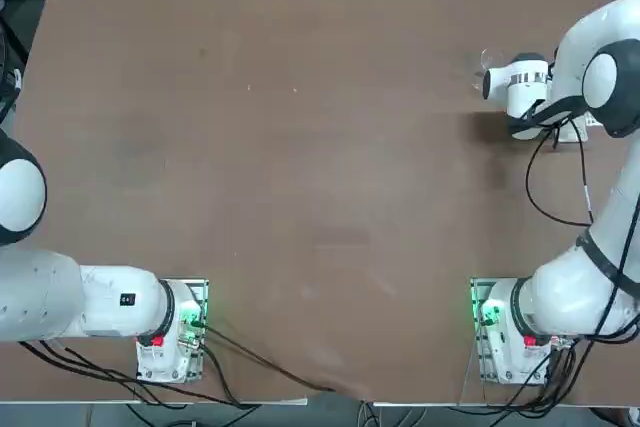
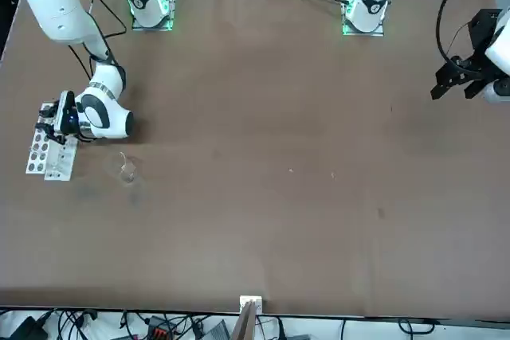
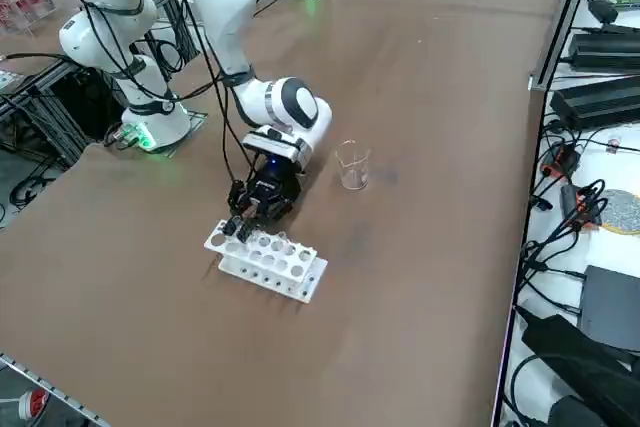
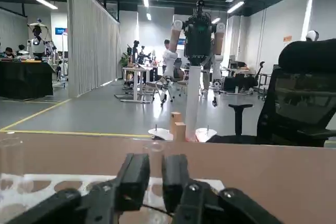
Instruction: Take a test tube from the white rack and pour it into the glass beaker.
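The white rack [image 3: 272, 263] lies on the brown table, its dark holes showing in the front view [image 2: 41, 153]. My right gripper [image 3: 244, 220] reaches level over the rack's end nearest the arm. In the wrist view the black fingers [image 4: 137, 177] stand almost together on a thin clear test tube [image 4: 156, 153] that rises upright between them from the rack [image 4: 52, 187]. The glass beaker [image 3: 352, 165] stands upright a short way from the rack, apart from the gripper; it also shows faintly in the front view [image 2: 127, 170] and the top view [image 1: 490, 61].
Another clear tube [image 4: 10, 161] stands in the rack beside the gripper. The table's right edge [image 3: 520, 147] runs well away from the beaker, with cables and equipment on a shelf beyond it. The rest of the brown tabletop [image 1: 300, 167] spreads wide toward the left arm.
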`<state>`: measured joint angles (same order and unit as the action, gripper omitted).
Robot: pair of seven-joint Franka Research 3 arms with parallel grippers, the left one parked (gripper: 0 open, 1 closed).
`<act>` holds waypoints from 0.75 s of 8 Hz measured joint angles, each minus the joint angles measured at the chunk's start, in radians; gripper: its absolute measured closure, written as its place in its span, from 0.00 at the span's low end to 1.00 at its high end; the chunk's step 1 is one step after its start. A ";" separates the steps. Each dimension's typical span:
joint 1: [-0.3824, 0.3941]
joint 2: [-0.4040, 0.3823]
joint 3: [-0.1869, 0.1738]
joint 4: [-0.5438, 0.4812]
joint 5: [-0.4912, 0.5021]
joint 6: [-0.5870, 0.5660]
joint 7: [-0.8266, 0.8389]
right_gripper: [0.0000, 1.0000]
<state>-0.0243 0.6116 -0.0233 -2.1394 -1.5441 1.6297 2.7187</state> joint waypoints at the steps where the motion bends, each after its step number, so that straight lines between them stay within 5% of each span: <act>1: 0.000 0.000 0.000 0.000 0.000 -0.003 0.000 0.81; 6: 0.005 -0.001 0.003 0.007 -0.005 -0.084 -0.005 0.81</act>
<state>-0.0190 0.6107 -0.0205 -2.1322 -1.5493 1.5458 2.7136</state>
